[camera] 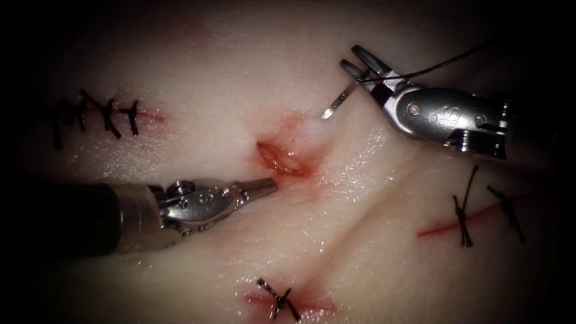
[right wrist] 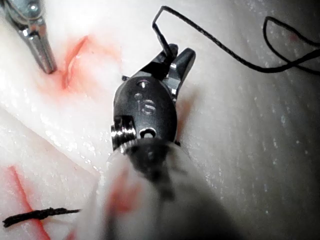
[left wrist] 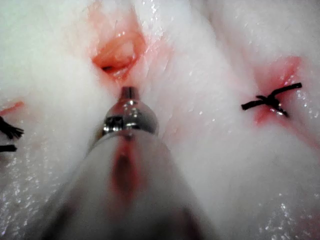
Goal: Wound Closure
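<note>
The right pincer (camera: 360, 72) grips the needle (camera: 337, 103) near its rear end above the tissue (camera: 240, 78), right of the cut (camera: 282, 159), while the clenched left pincer (camera: 267, 186) holds nothing beside it.

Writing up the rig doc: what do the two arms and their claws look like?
Both match: a dark, thin shaft, then a polished silver metal wrist with round pins and screws and an engraved S-like mark, ending in a small two-jaw claw. The left claw is short and tapered with ridged faces; the right claw has two slim, blunt prongs. Coiled cables are visible at the wrist joints, and a pale sleeve at the end of the left shaft.
</note>
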Motion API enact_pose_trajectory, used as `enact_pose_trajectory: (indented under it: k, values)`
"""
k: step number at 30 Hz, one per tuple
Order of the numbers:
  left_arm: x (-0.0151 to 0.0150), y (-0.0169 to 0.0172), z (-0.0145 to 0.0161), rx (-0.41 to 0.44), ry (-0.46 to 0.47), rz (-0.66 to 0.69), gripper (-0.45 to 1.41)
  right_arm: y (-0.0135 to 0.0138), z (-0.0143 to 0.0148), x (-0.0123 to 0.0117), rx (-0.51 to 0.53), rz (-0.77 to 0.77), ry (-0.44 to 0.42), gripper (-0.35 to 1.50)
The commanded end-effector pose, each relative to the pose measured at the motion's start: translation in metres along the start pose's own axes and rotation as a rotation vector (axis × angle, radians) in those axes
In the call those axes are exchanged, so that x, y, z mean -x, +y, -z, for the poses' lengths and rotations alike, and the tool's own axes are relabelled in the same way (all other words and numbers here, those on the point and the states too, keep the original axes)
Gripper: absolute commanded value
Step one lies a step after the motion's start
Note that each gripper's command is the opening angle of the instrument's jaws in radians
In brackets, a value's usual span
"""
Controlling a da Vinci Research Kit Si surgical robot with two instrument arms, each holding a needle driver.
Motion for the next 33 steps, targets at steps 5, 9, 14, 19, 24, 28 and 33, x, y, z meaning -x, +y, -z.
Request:
enact_pose_trajectory:
  k: [5, 9, 14, 19, 24, 28, 33]
  values:
    - [0.0000, 0.0001, -0.0007, 0.005, 0.003, 0.001, -0.13, -0.0029, -0.0024, 0.0008, -0.043, 0.015, -0.011, -0.35]
    - [0.0000, 0.0001, -0.0007, 0.005, 0.003, 0.000, -0.13, -0.0032, -0.0031, 0.0010, -0.060, -0.069, 0.003, -0.35]
    - [0.0000, 0.0001, -0.0007, 0.006, 0.003, -0.001, -0.13, -0.0037, -0.0034, 0.0009, -0.095, -0.228, 0.022, -0.35]
    - [0.0001, 0.0001, -0.0007, 0.005, 0.003, -0.001, -0.13, -0.0040, -0.0041, 0.0012, -0.150, -0.421, 0.048, -0.35]
    - [0.0002, 0.0001, -0.0006, 0.007, 0.003, -0.002, -0.13, -0.0058, -0.0045, 0.0020, -0.189, -0.482, 0.024, -0.35]
    - [0.0003, 0.0000, -0.0004, 0.009, 0.003, -0.004, -0.15, -0.0077, -0.0044, 0.0028, -0.208, -0.501, 0.013, -0.35]
    - [0.0003, 0.0000, -0.0004, 0.010, 0.004, -0.004, -0.15, -0.0089, -0.0039, 0.0027, -0.223, -0.537, 0.018, -0.35]
